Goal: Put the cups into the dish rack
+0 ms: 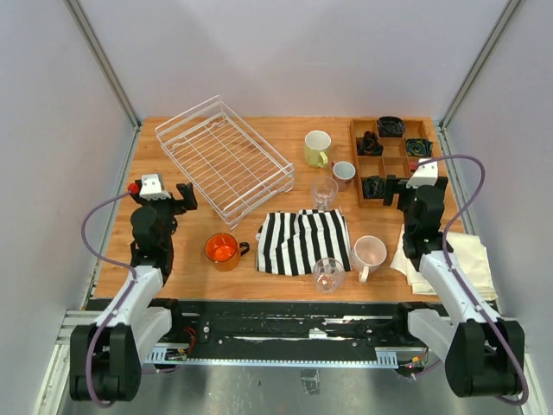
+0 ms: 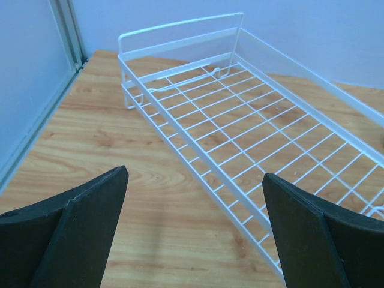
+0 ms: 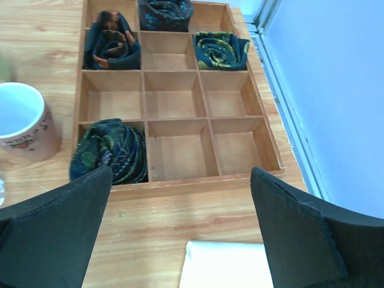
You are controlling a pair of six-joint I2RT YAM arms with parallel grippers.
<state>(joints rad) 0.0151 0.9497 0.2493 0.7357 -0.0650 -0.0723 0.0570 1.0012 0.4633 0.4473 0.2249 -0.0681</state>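
Note:
The white wire dish rack (image 1: 254, 136) sits empty at the back left; in the left wrist view its rail (image 2: 180, 27) is just ahead. Cups stand loose on the table: an orange mug (image 1: 222, 250), a yellow-green mug (image 1: 317, 148), a small dusty-pink mug (image 1: 344, 173) (image 3: 24, 123), a pale pink mug (image 1: 369, 254), and two clear tumblers (image 1: 325, 193) (image 1: 328, 274). My left gripper (image 1: 168, 197) (image 2: 195, 174) is open and empty beside the rack's near-left side. My right gripper (image 1: 416, 188) (image 3: 181, 174) is open and empty in front of the wooden tray.
A wooden compartment tray (image 1: 354, 164) (image 3: 204, 183) with rolled dark cloths stands at the back right. A black-and-white striped cloth (image 1: 303, 240) lies in the middle front. A folded white cloth (image 1: 454, 259) (image 3: 225, 264) lies at the right under my right arm.

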